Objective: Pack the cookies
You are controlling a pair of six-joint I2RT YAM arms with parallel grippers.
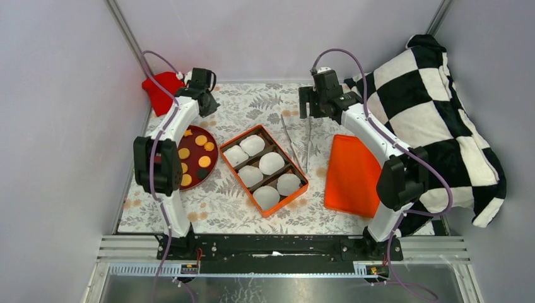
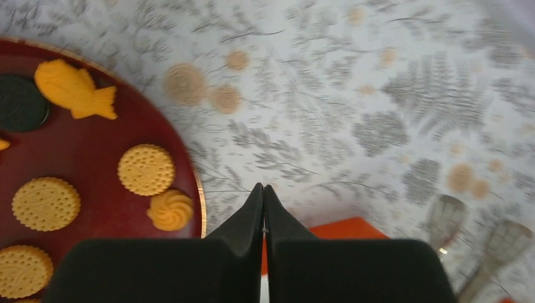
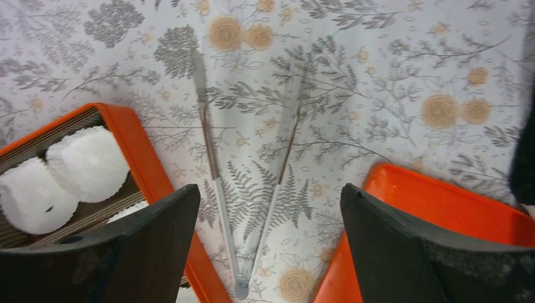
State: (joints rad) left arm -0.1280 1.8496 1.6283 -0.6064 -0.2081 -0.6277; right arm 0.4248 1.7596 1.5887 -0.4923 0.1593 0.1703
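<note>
Several orange-yellow cookies lie on a dark red round plate at the left. The left wrist view shows round ones, a swirl and a fish shape on that plate. An orange box with white liners stands mid-table. My left gripper is shut and empty, above the cloth just past the plate's far edge. My right gripper is open and empty, over metal tongs.
The tongs lie between the box and an orange lid. A dark cookie also sits on the plate. A red cloth is at the back left, and a black-and-white checkered cloth at the right.
</note>
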